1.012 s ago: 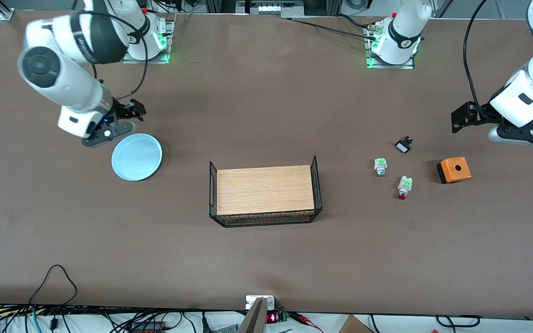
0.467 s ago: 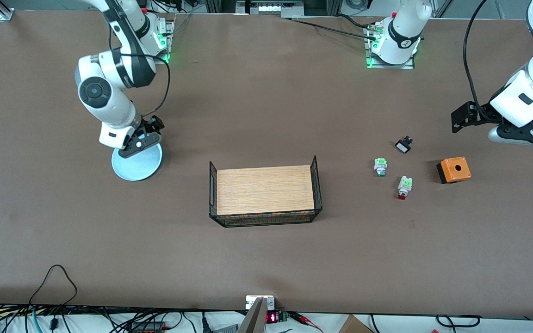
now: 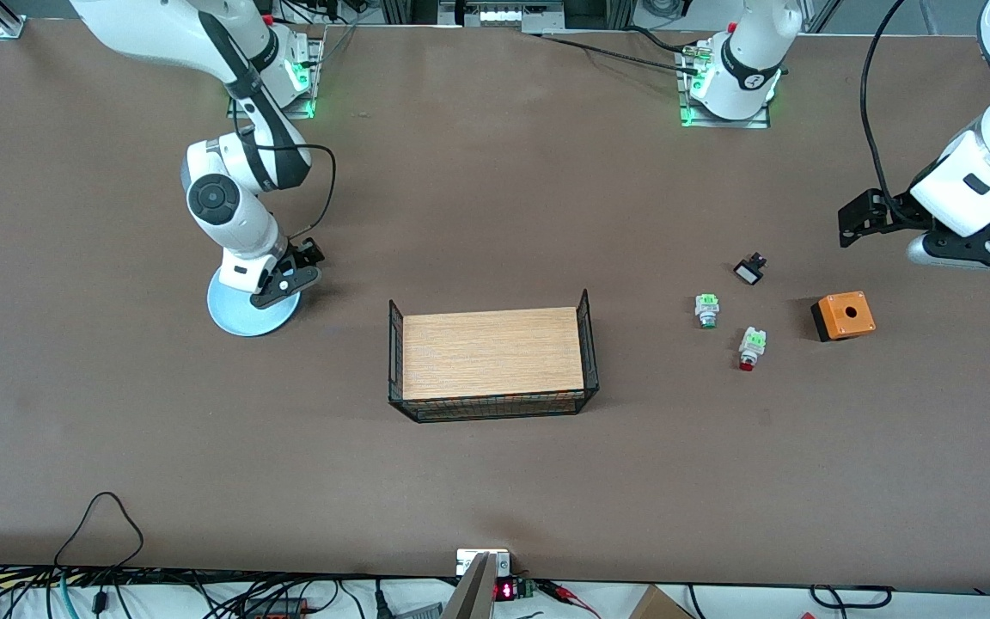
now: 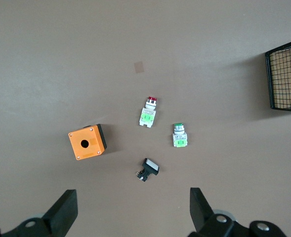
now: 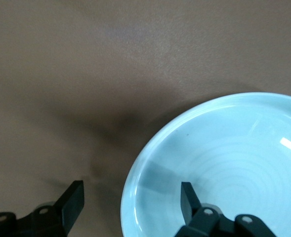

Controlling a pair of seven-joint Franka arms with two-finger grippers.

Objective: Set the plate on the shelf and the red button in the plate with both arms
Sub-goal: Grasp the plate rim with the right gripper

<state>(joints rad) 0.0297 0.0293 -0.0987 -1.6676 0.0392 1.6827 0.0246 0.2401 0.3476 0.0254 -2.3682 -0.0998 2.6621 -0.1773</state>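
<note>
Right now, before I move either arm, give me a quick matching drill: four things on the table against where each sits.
Things:
1. plate
2. red button
3. orange box
4. wire basket

Places:
A. mid-table, holding a wooden board
B. beside the red button, toward the left arm's end
C. under the right gripper, rim between its open jaws
D. nearer the front camera than the green-capped button

Pairs: 1-C, 2-D, 3-B, 4-A
</note>
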